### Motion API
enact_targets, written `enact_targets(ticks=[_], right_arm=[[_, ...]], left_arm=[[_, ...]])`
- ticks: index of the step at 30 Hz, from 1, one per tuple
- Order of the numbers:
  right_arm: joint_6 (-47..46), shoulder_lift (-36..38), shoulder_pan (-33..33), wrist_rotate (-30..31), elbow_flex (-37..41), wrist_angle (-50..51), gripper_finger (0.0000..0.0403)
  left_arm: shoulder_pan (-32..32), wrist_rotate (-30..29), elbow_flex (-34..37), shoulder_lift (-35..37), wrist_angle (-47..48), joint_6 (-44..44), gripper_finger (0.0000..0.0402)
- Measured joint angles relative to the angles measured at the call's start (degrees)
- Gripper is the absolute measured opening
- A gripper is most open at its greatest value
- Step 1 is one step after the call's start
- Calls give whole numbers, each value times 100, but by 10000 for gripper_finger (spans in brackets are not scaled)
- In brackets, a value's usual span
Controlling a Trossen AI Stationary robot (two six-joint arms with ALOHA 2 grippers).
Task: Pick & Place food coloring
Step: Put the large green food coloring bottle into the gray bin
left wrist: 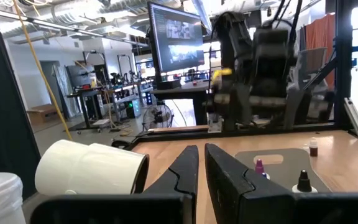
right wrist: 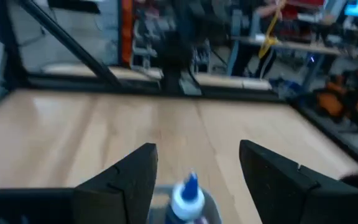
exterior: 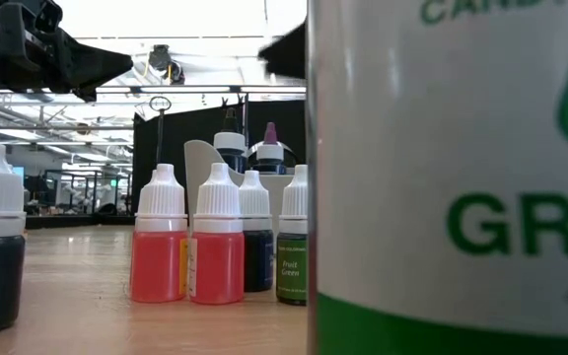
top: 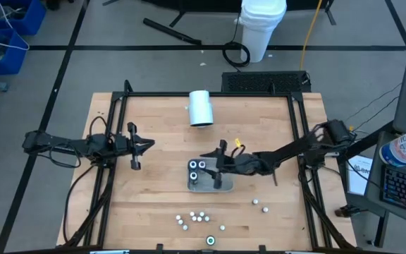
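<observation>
Bottles of food coloring lay scattered near the table's front edge, two more stood off to the right, and several sat on the grey tray. We saw the right gripper over the tray, fingers part open and empty, well above a blue-tipped bottle. The left gripper waited at the left, fingers nearly together, empty. We judged the bottles light, rigid, easily tipped; best gripped across the body below the cap.

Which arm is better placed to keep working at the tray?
Right. Its tool is open over the grey tray, with nothing between its fingers. The left tool waits shut, well off to the side of the tray.
</observation>
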State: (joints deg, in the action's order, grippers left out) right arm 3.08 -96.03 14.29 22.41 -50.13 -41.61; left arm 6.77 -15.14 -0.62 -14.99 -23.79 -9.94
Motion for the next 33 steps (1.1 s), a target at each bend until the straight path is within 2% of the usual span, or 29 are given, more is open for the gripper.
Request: enact_targets(ticks=[3,7,11,14,16,19,22,25,29,33], right_arm=[[78,510,217,4,0,552,211],[61,1226,603,201,0,1507,181],[132,1857,1006,740,234,1960,129],[175,2298,1108,695,644,1984,79],[74,2634,1106,430,995,1957,42],[119,3096,1055,-19,1718,1495,7],[198,3502,1019,-308,2683,190,15],[-79,3810,852,-329,3485,-839,15],[-550,4194,526,-316,4001,-817,2],[-510,4680,448,-321,4248,-815,4]], left_arm=[[-1,2,0,-1,0,116,37],[1,2,0,1,11,388,37],[0,2,0,0,24,563,37],[0,2,0,-1,81,617,37],[-1,3,0,1,147,702,37],[0,2,0,-1,178,780,37],[0,2,0,-1,198,835,37],[-1,4,0,-1,342,925,37],[-1,2,0,-1,427,896,37],[1,3,0,-1,431,901,37]])
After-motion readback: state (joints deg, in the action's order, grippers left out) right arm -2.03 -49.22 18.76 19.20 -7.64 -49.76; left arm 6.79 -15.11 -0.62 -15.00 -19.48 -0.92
